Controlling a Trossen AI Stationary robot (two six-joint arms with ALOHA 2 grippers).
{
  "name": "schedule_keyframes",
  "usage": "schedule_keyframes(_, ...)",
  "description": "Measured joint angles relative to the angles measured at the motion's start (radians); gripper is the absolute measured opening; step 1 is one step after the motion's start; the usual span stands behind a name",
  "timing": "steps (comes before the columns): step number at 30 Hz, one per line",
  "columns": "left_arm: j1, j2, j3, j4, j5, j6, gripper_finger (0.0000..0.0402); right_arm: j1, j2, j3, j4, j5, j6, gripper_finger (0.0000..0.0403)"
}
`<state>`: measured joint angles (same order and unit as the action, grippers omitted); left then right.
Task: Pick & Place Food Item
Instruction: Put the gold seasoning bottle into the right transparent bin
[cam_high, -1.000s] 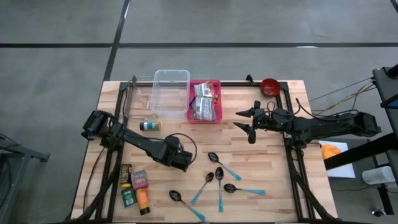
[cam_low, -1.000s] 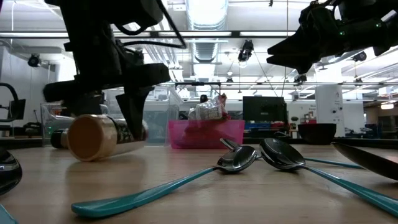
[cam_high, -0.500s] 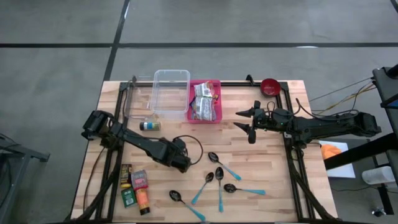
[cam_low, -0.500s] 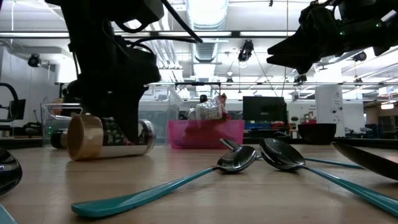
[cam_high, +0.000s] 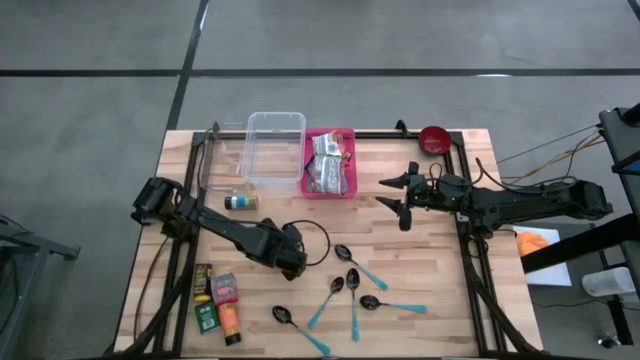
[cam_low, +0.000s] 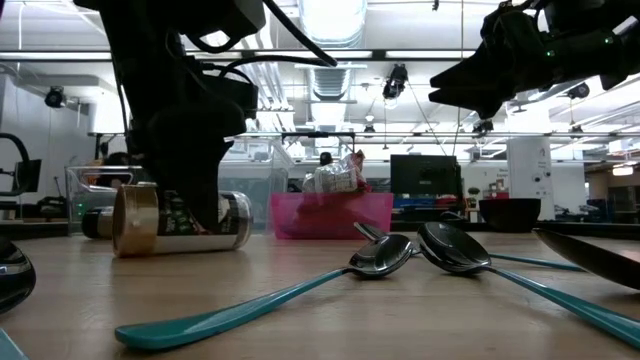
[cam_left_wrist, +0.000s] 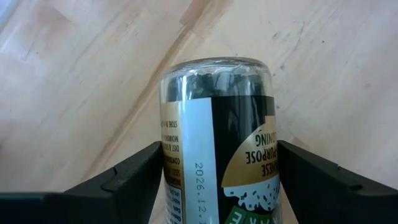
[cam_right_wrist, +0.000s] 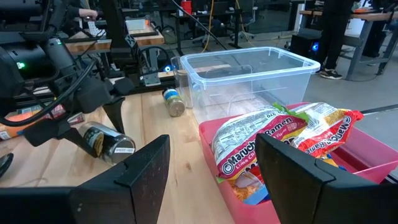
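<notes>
The tabletop (cam_high: 420, 260) is pale, matt wood with visible grain. The seasoning jar (cam_left_wrist: 217, 137) looks glossy, with a printed paper label. The spoons (cam_low: 385, 255) have shiny metal bowls and smooth teal plastic handles (cam_low: 240, 312).

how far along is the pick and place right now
Done: ramen packets already sit in the pink bin. In hand: the left end effector straddles a seasoning jar lying on its side on the table, fingers either side, jar not lifted. Left: gripping, lifting and placing it. The clear bin looks empty. The right end effector hangs open above the table.
</notes>
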<state>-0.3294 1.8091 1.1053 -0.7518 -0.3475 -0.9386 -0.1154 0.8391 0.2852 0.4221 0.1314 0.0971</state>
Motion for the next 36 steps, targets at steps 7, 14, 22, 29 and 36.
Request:
schedule_keyframes(7,0.000,0.000,0.000,0.010,0.000,0.000,0.0300,0.000,0.000,0.000,0.000,0.000,0.000,0.0235)
schedule_keyframes(14,0.000,0.000,0.000,0.005,0.000,0.000,0.0301,0.000,0.000,0.000,0.000,0.000,0.000,0.0235)
schedule_keyframes(22,0.000,0.000,0.000,0.004,-0.001,-0.005,0.0301,0.000,0.000,0.000,0.000,0.000,0.000,0.0235)
schedule_keyframes(29,0.000,0.000,0.000,0.005,-0.004,-0.015,0.0301,0.000,0.000,0.000,0.000,0.000,0.000,0.0235)
schedule_keyframes(36,0.000,0.001,-0.001,0.010,-0.004,-0.001,0.0301,0.000,0.000,0.000,0.000,0.000,0.000,0.0235)
